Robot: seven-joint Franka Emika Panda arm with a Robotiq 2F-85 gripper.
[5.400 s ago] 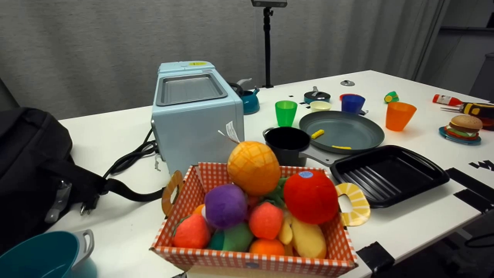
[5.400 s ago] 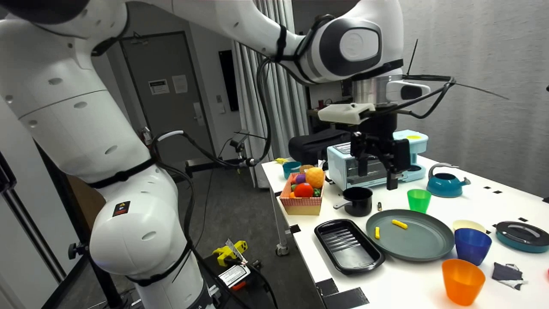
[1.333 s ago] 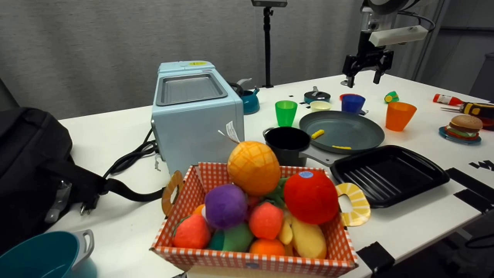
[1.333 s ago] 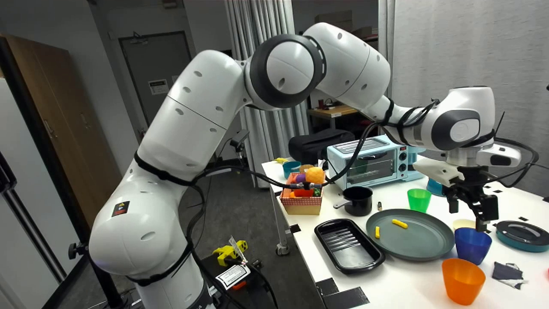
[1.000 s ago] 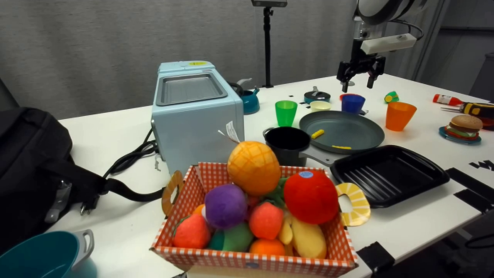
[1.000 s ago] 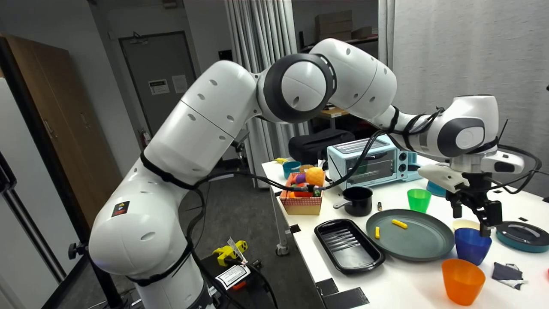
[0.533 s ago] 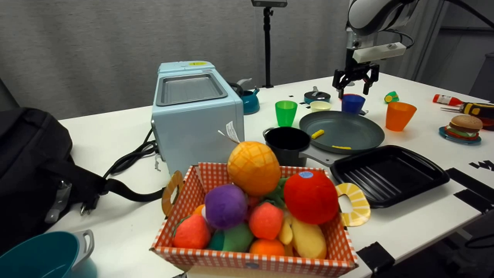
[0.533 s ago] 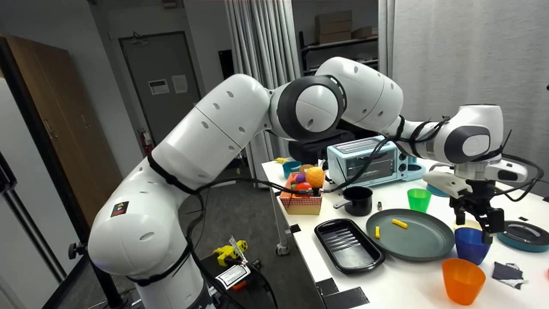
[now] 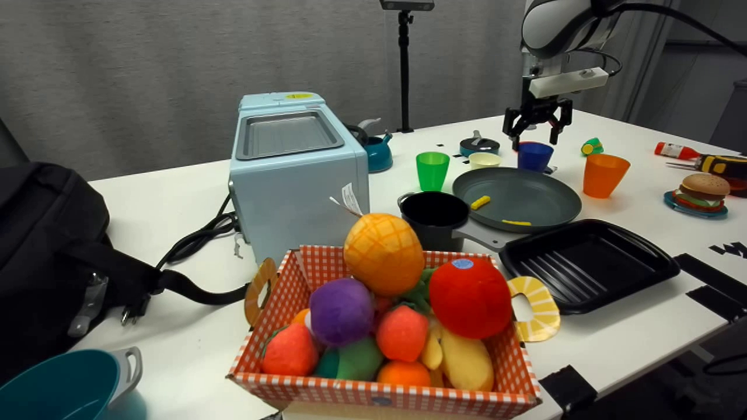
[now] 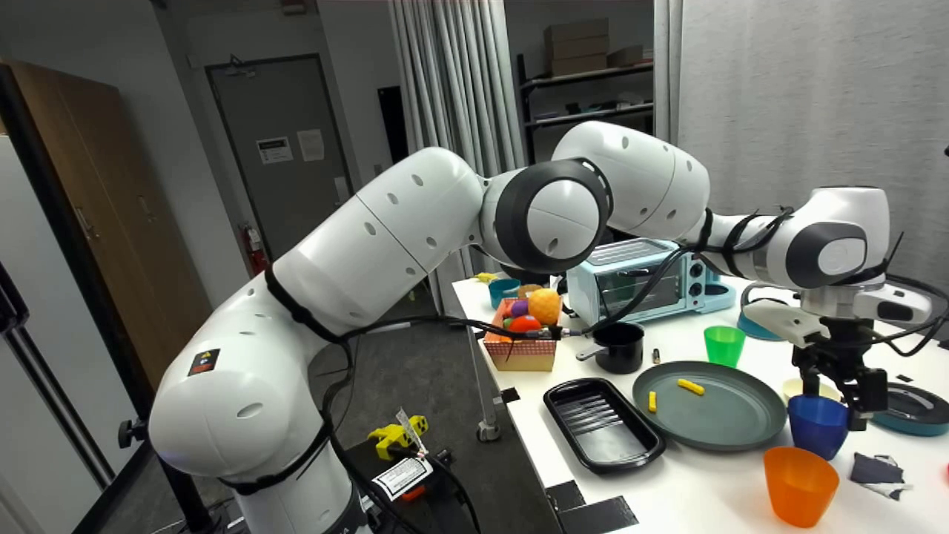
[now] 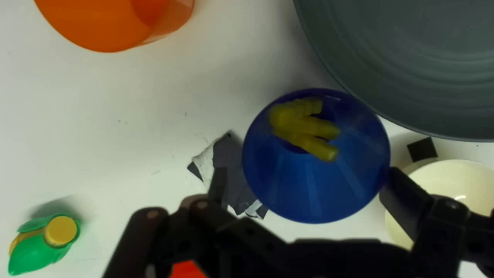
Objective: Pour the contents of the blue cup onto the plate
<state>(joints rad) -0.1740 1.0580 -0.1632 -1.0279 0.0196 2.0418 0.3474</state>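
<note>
The blue cup (image 10: 818, 430) stands upright on the desk (image 10: 712, 489) with yellow sticks (image 11: 308, 127) inside it, and the plate (image 10: 726, 419) lies just beside it, the rims so close in the wrist view that contact cannot be ruled out. The tool (image 9: 534, 143) is released, its jaws spread wide at either side of the cup at about rim height; nothing is held, and lining up the grasp seems to be the step in hand. The likeliest trouble is uneven closing: the jaw nearest the cream bowl (image 11: 455, 177) almost meets the cup in that view, while the opposite one leaves a gap, so squeezing could shove or topple the cup and scatter the sticks. If the tool goes lower, that same jaw might knock the cream bowl, which sits near the cup. A grip taken on the flared rim could let the cup slip once lifted. Tilting before the cup's mouth is over the plate would drop sticks short, and a wide swing could strike the orange cup (image 10: 801, 486), also near the blue one.
</note>
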